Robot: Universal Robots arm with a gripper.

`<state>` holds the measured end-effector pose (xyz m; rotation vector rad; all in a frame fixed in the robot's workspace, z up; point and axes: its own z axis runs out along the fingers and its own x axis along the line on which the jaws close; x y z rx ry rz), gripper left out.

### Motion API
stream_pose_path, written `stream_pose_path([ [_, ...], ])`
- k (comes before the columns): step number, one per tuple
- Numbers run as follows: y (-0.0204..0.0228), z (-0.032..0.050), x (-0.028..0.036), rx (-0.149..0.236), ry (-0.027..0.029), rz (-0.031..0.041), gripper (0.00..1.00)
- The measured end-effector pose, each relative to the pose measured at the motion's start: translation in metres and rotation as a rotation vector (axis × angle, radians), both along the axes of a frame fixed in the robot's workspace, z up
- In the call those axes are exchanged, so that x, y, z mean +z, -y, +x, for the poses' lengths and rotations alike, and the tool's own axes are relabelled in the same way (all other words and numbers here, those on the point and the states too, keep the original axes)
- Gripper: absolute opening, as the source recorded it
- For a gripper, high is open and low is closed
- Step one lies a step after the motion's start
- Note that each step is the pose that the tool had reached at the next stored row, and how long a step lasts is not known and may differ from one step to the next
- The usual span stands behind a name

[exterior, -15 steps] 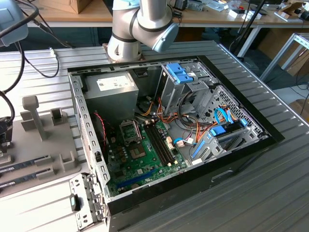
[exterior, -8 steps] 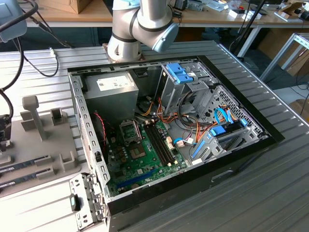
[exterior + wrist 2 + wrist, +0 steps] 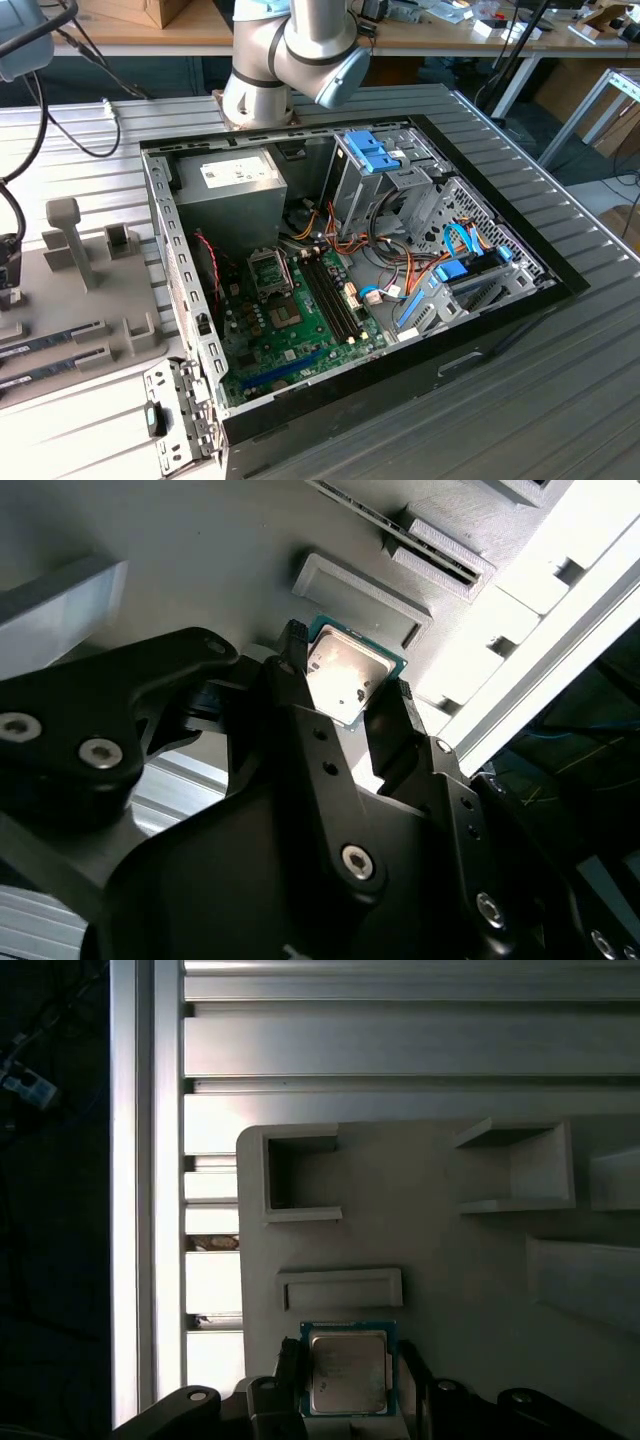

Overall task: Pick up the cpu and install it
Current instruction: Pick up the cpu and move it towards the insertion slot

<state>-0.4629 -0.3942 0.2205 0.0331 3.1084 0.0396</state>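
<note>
1. One exterior view: the open computer case (image 3: pixel 190 300) lay on the worktop (image 3: pixel 560 400), with the motherboard socket (image 3: pixel 268 270) inside it. The grey fixture plate (image 3: pixel 90 300) sat at the exterior view's left, well apart from that socket.
2. Second wrist view: the gripper (image 3: pixel 347 687) appeared closed on the cpu (image 3: pixel 343 668), one jaw against each of two opposite edges, with the metal top facing the camera above the plate.
3. First wrist view: the square cpu sat centred between the jaws, just beside a shallow rectangular recess (image 3: pixel 340 1288).

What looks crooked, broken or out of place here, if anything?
Nothing stands out. The cpu sits square in the claw, over the grey holder tray, with no visible damage.
</note>
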Motion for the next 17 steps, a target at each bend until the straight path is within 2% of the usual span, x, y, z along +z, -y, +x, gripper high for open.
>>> stream_pose_path([
  [17, 0.0000, 0.0000, 0.0132, 0.000, 0.0000, 0.0025, 0.47],
])
